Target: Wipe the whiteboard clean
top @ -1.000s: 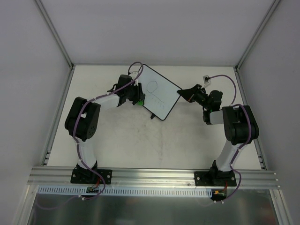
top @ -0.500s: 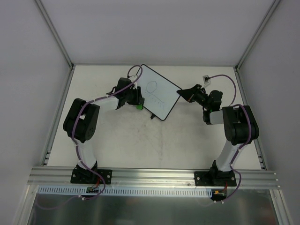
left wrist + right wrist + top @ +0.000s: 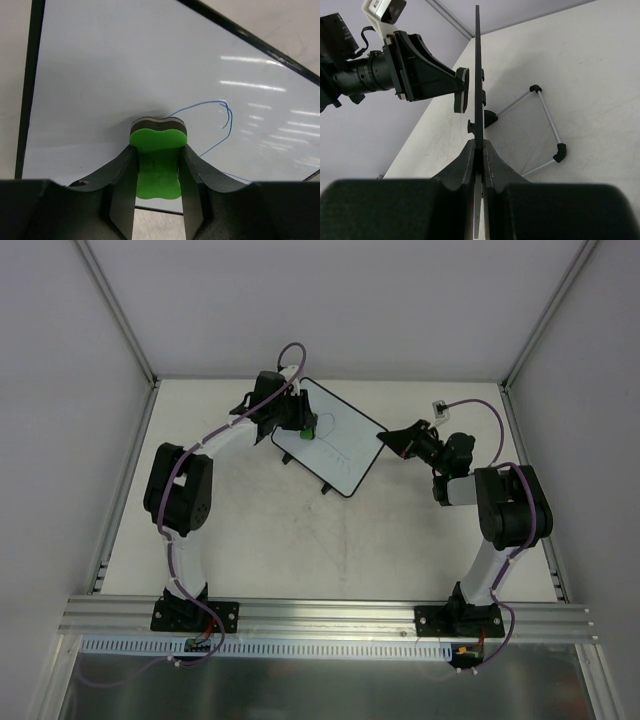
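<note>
The whiteboard (image 3: 338, 445) stands tilted at the back middle of the table, with thin blue marks (image 3: 222, 111) on its face. My left gripper (image 3: 303, 429) is shut on a small green eraser (image 3: 157, 160) and holds its dark felt end just off the board's left part, beside the blue line. My right gripper (image 3: 388, 440) is shut on the board's right edge; in the right wrist view the board (image 3: 477, 75) shows edge-on between the fingers, with the eraser (image 3: 461, 90) close to its face.
The board's wire stand (image 3: 546, 125) with black feet rests on the table behind the board. Grey walls enclose the table on three sides. The table (image 3: 300, 550) is bare in front of the board.
My left gripper with the eraser has moved from the board's lower left edge up and in front of its face. The loop drawn there no longer shows whole. The right arm has not moved.
</note>
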Motion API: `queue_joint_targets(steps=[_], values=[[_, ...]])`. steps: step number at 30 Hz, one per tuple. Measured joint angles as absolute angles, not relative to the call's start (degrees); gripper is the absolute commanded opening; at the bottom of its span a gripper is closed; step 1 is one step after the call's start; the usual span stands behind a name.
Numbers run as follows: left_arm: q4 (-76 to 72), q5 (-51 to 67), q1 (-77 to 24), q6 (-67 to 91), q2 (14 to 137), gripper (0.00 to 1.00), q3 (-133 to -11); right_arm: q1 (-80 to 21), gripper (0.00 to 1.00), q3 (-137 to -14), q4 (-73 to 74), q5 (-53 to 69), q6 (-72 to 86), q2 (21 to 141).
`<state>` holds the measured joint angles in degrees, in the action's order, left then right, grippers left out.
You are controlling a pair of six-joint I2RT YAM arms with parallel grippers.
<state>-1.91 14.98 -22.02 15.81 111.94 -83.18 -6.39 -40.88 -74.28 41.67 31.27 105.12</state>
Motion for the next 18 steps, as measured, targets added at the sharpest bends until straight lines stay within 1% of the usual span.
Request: queue_joint_targets(steps=[13,18], values=[[3.46,16.08,-22.02,15.49,118.17,0.00,-96.49,-6.63,0.00,-40.80,-74.32,41.67,31.03,104.81],[3.92,16.36,-22.02,15.49,118.74,0.00,-97.12,-6.68,0.00,-40.80,-74.32,41.67,31.03,104.79]])
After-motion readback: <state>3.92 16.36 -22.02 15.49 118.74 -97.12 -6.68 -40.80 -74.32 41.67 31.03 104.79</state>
